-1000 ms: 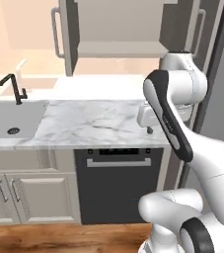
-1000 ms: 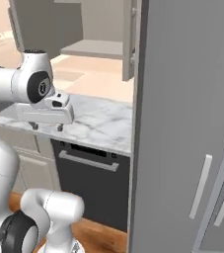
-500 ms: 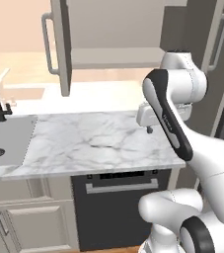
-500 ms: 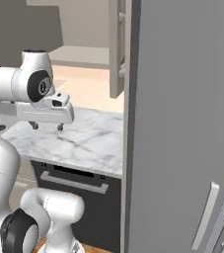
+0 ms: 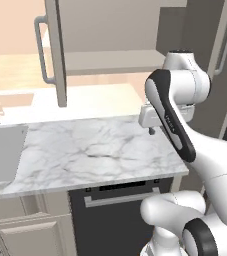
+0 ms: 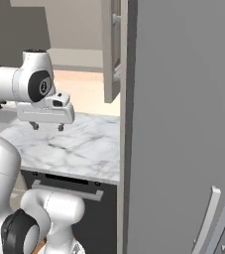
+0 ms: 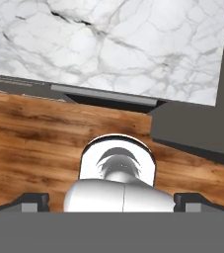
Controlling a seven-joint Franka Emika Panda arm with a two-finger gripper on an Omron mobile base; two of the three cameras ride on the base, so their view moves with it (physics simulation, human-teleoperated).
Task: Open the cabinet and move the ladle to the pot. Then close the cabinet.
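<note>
Cabinet (image 5: 105, 35) open above the marble bench (image 5: 85, 155), end effector (image 6: 47, 127) hanging empty.

The wall cabinet's two doors stand swung out, one bar handle on each; its single shelf looks bare from here, with no ladle or pot visible. A ladle would likely be light, stiff and smooth, best pinched mid-handle. The end effector hangs in front of the bench near the tall grey unit (image 6: 183, 124), its two fingertips spread apart, holding nothing.

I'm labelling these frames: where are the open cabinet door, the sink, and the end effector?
cabinet door (image 5: 58, 55), left base view, on its edge-on panel.
sink (image 5: 2, 150), left base view, on the basin's bare floor.
end effector (image 6: 47, 127), right base view, midway between its fingertips.
</note>
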